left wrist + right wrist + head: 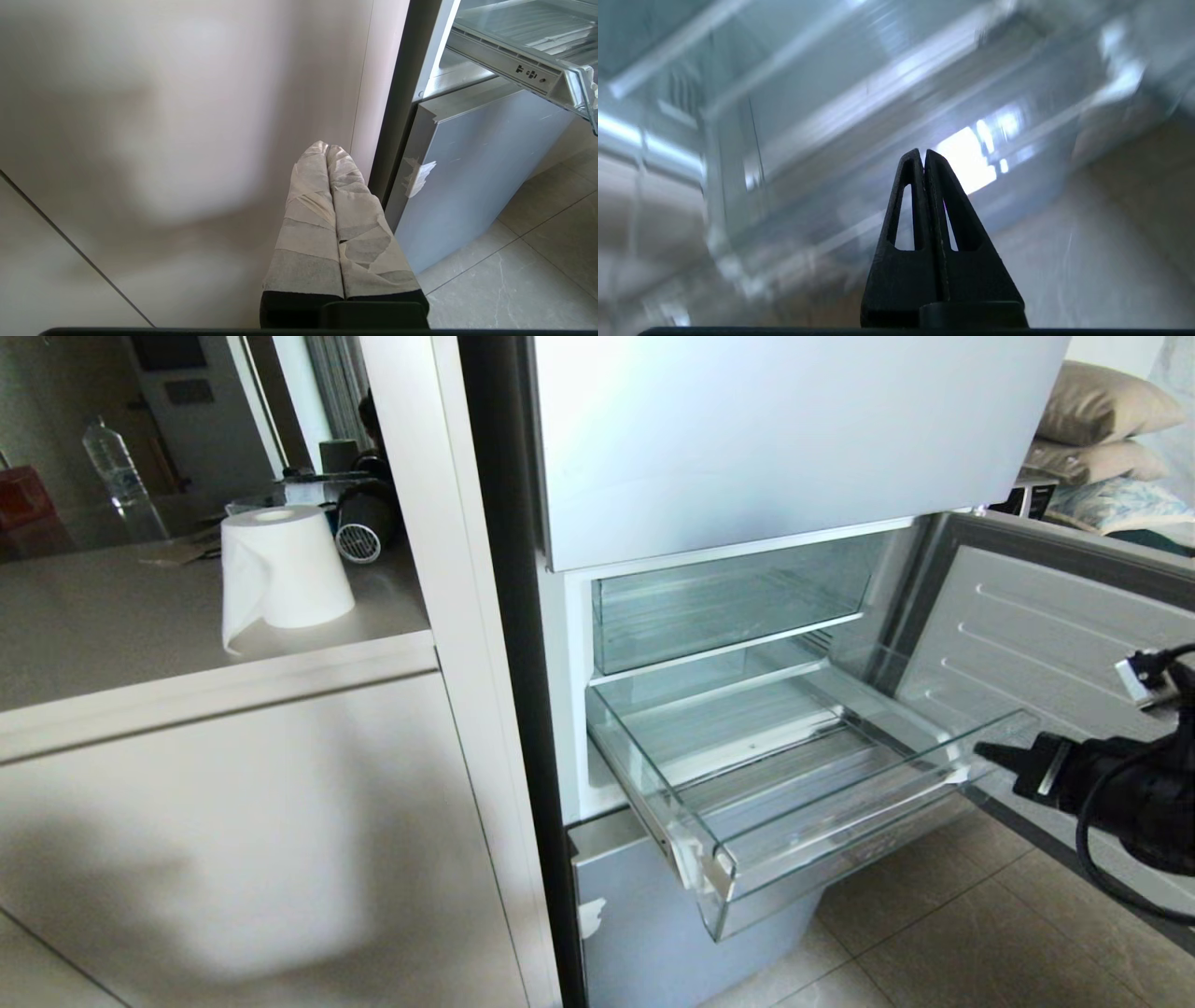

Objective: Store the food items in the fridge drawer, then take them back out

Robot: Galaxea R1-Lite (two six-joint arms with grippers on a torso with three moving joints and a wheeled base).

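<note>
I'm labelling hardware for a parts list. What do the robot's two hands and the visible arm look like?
The left hand has two tapered fingers wrapped in pale grey-white tape over a black base. The right hand is bare black plastic, its fingers slotted wedges. The right arm is black, with a looping black cable.

counter [112,616]: pale, left of fridge; paper towel roll [280,569] upright near front edge, loose sheet hanging; dark round items [366,518] behind roll, unclear | fridge drawer [840,821]: clear, pulled out, ribbed floor bare | upper clear bin [728,607]: pushed in | floor [934,933]: grey tile under drawer
</note>
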